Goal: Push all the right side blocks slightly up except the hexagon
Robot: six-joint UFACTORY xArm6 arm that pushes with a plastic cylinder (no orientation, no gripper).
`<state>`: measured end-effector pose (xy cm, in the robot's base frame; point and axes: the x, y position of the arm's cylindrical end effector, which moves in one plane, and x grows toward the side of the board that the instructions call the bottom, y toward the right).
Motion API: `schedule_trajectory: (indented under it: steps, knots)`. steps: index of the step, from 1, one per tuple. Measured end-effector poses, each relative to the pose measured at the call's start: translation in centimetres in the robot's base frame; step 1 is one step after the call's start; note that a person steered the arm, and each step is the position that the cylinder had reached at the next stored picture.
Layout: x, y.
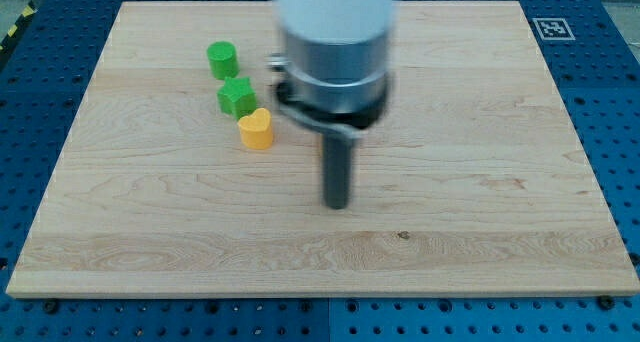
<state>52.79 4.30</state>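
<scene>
Three blocks show, all left of the board's middle. A green round block (pixel 222 59) lies nearest the view's top. A green star-like block (pixel 237 97) lies just below it. A yellow heart-shaped block (pixel 256 129) touches the star's lower right. My tip (pixel 336 204) rests on the board, to the right of and below the yellow heart, apart from all blocks. No hexagon shows; the arm's body hides part of the board near the top middle.
The wooden board (pixel 480 182) lies on a blue perforated table (pixel 610 72). A black-and-white marker tag (pixel 552 27) sits past the board's top right corner. The arm's white and grey body (pixel 335 42) hangs over the top middle.
</scene>
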Motion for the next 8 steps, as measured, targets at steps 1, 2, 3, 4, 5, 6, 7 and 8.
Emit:
schedule_trajectory:
  steps: [1,2,3,4,5,6,7,8]
  knots:
    - [-2.5,6.5]
    - [-3.3,8.1]
    - [-4.3,6.4]
    - [-5.7,2.9]
    - [-6.4,0.1]
    - [-6.7,-0.8]
    - [-7.3,-0.7]
    - [-8.1,-0.7]
